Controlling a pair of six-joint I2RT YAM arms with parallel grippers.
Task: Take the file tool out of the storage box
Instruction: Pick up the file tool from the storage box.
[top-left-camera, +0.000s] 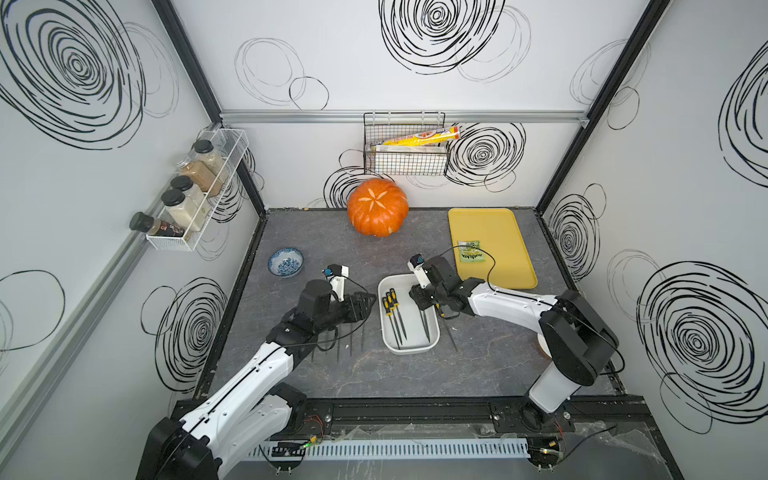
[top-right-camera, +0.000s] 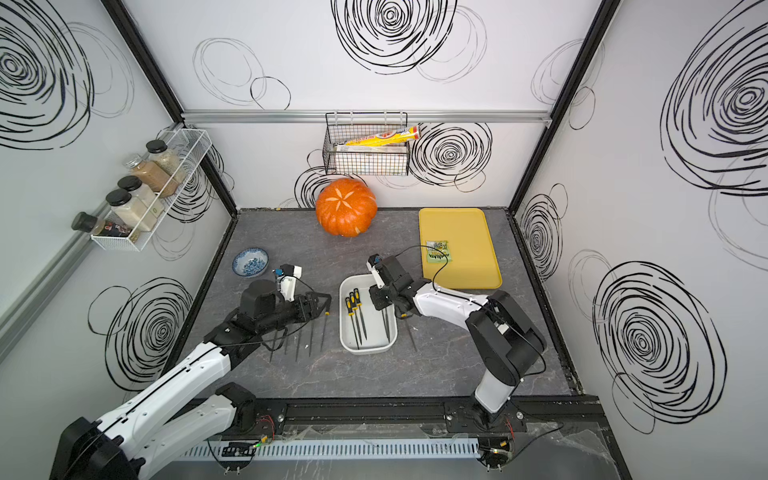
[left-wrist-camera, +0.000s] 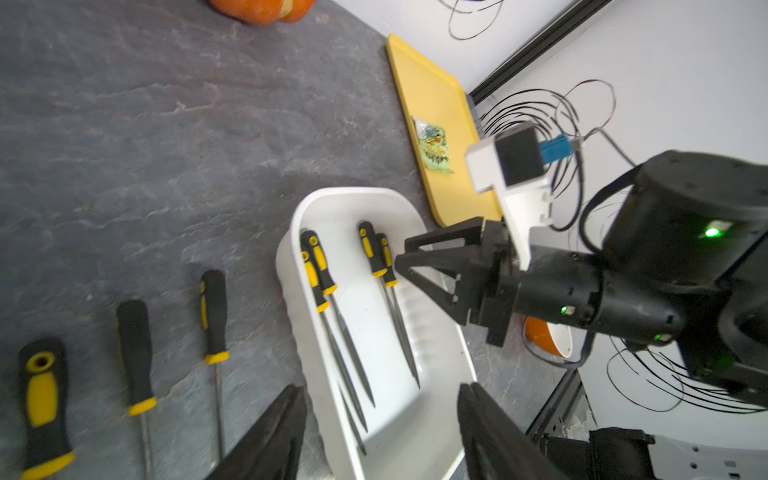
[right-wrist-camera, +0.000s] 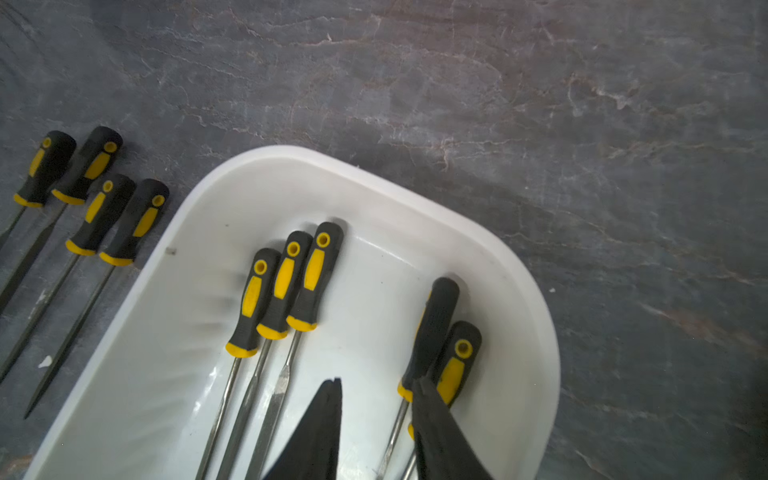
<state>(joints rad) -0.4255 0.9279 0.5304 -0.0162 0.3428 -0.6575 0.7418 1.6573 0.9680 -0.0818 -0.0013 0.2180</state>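
Five files (top-left-camera: 392, 308) lie in the box (top-left-camera: 410, 350) at the centre of the table (top-left-camera: 332, 370): a trio (right-wrist-camera: 286, 286) toward its 9 o'clock and a pair (right-wrist-camera: 434, 328) toward 3. The right gripper (right-wrist-camera: 377, 381) hangs over the pair, jaws partly apart, one finger (right-wrist-camera: 436, 424) across it, gripping nothing. The left gripper (left-wrist-camera: 381, 387), at the box's 9, gapes empty.

Green packet (top-left-camera: 468, 252) on yellow tray (top-left-camera: 490, 224): dark block lettering across face, upside down in both top views, letters too small to resolve; blurred in left wrist view (left-wrist-camera: 434, 150).
Long yellow box (top-left-camera: 419, 138) in wire basket (top-left-camera: 405, 164): red print along side, illegible.
Dark bottle (top-left-camera: 156, 226) in white rack (top-left-camera: 174, 245): red-and-white label, illegible.
No text readable with certainty.
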